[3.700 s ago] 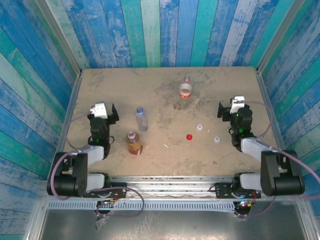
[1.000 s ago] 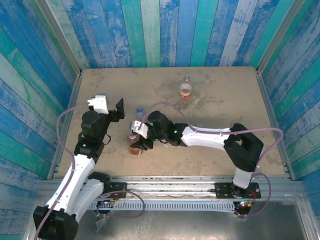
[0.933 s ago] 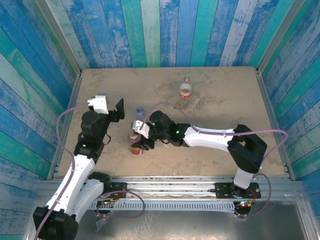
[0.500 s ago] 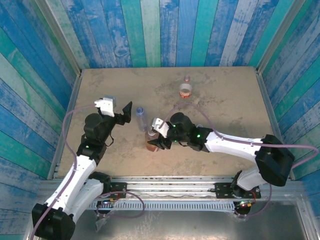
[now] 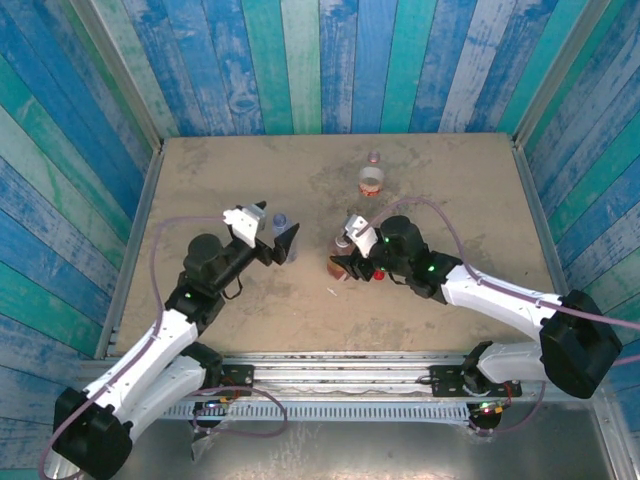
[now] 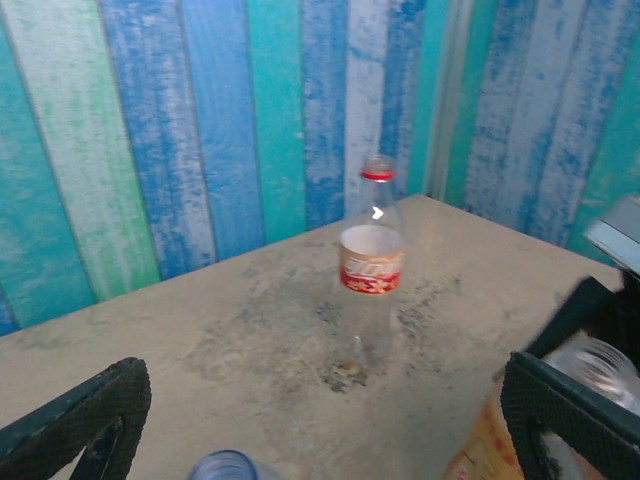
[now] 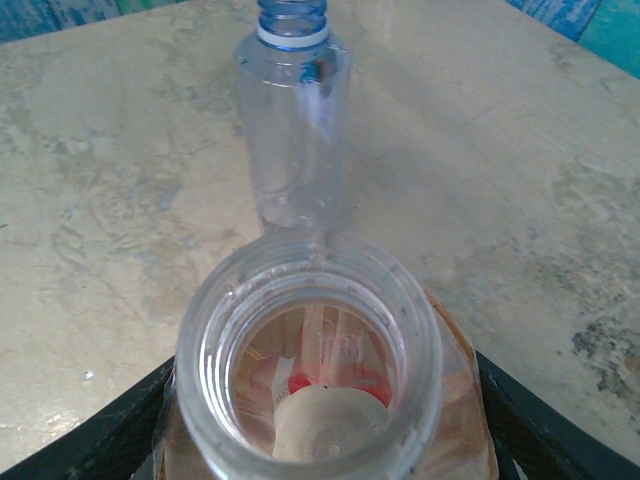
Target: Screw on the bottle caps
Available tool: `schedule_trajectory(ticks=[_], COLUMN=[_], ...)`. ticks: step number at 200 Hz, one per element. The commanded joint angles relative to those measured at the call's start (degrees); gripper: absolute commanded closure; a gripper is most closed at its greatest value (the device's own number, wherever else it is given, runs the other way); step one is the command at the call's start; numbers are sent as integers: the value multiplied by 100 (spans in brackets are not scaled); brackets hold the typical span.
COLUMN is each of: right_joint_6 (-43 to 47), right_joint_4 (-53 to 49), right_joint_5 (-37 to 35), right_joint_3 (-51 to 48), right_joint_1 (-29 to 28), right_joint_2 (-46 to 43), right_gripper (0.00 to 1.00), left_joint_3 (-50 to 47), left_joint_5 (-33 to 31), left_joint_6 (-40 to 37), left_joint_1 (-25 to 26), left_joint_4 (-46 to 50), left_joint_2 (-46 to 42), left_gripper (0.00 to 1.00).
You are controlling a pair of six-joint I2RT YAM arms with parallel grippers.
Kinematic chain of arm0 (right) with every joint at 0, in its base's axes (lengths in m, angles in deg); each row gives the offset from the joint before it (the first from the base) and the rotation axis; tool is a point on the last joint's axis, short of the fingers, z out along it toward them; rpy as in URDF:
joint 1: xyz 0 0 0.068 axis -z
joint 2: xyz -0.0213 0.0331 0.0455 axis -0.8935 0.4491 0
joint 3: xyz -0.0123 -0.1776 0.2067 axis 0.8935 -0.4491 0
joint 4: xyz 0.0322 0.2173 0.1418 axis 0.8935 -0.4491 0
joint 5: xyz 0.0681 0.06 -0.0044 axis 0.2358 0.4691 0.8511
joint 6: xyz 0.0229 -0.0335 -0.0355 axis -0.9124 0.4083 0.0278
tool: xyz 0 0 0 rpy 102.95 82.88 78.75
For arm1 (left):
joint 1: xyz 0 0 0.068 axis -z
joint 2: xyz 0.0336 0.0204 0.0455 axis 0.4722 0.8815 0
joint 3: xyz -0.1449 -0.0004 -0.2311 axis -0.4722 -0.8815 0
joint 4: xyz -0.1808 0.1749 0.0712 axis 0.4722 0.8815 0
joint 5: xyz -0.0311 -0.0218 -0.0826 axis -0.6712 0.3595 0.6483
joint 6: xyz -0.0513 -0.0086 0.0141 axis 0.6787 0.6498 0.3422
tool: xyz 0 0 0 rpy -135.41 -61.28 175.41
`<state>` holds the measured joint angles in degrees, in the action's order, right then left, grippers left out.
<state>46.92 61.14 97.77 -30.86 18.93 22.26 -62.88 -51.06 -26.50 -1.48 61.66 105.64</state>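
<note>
The right gripper was seen clamped, partly open, around the uncapped amber bottle, which was held upright. The left gripper was spread wide, with the clear bluish bottle apparently between its jaws, untouched. The red-white labelled bottle was stood farther back. A red cap was seen just beside the amber bottle.

No readable text (the bottle label is blurred).

Left arm extended, left tool wide open — right arm reaching inward, right tool gripping.
</note>
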Motion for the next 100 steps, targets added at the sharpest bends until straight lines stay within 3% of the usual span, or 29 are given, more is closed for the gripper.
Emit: schedule_trajectory(ticks=[1,100], right_joint_6=[-89,-85], right_joint_4=[13,75], right_joint_5=[-88,-156], right_joint_3=[-105,-291], right_joint_1=[0,0], right_joint_2=[20,382], right_gripper=[56,55], left_joint_3=[-164,-202], left_joint_5=[337,579], left_joint_6=[-222,-397], left_joint_1=[108,282], left_joint_4=[-253,-311], left_joint_2=[74,181], left_gripper=[6,6])
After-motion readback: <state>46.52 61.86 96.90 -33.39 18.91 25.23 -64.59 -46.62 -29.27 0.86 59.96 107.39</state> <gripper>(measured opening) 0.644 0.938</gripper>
